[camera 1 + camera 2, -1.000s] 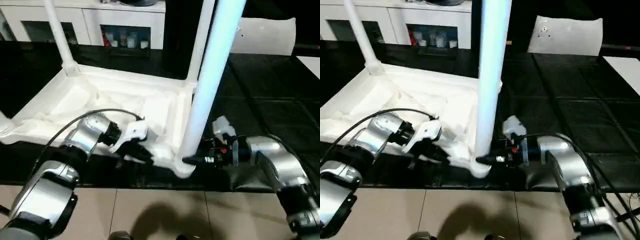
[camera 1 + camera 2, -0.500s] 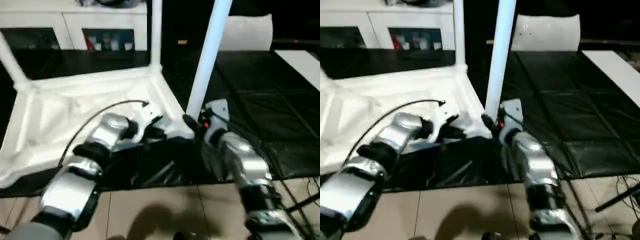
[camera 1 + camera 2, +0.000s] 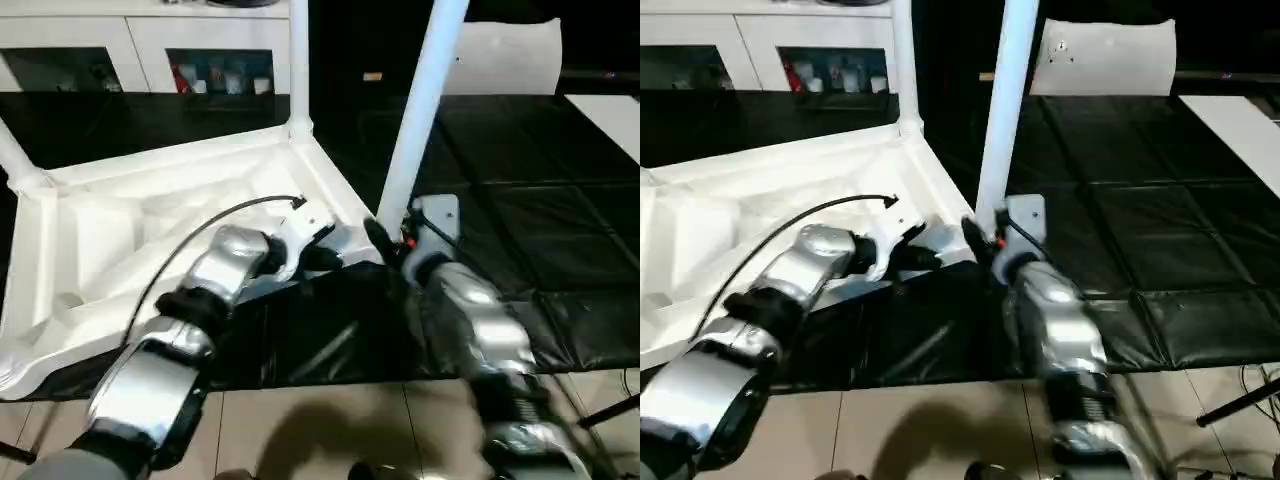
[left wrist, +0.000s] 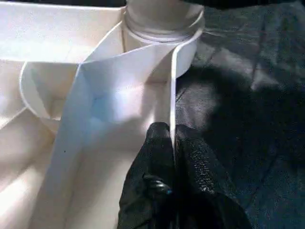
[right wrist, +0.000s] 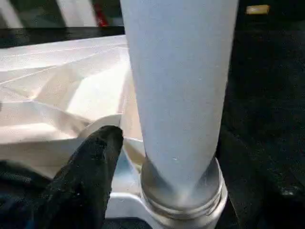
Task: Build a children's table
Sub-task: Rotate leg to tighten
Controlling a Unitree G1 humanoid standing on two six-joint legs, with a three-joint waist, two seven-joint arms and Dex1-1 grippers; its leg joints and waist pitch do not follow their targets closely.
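Note:
The children's table (image 3: 130, 210) lies upside down on black sheeting, its ribbed underside facing up. Three white legs stand in corner sockets: a far leg (image 3: 298, 60), one at the left (image 3: 18, 160), and the near leg (image 3: 418, 120) in front of me. My left gripper (image 4: 172, 138) is shut on the thin rim wall of the table, just beside the near leg's socket (image 4: 162, 24). Down at the foot of the near leg (image 5: 181, 95) is my right gripper (image 3: 385, 238), open, and its one visible finger (image 5: 95, 162) stands a little clear of the leg.
A white cabinet with glass doors (image 3: 150, 50) lines the back. A flat white panel (image 3: 505, 55) leans at the back right. Black sheeting spreads to the right, black plastic sheeting (image 3: 320, 340) lies under the table's near edge, and beige tiles (image 3: 300, 430) run closest to me.
The children's table has shifted and turned. The left gripper keeps its hold on the rim and the right gripper stays at the foot of the near leg.

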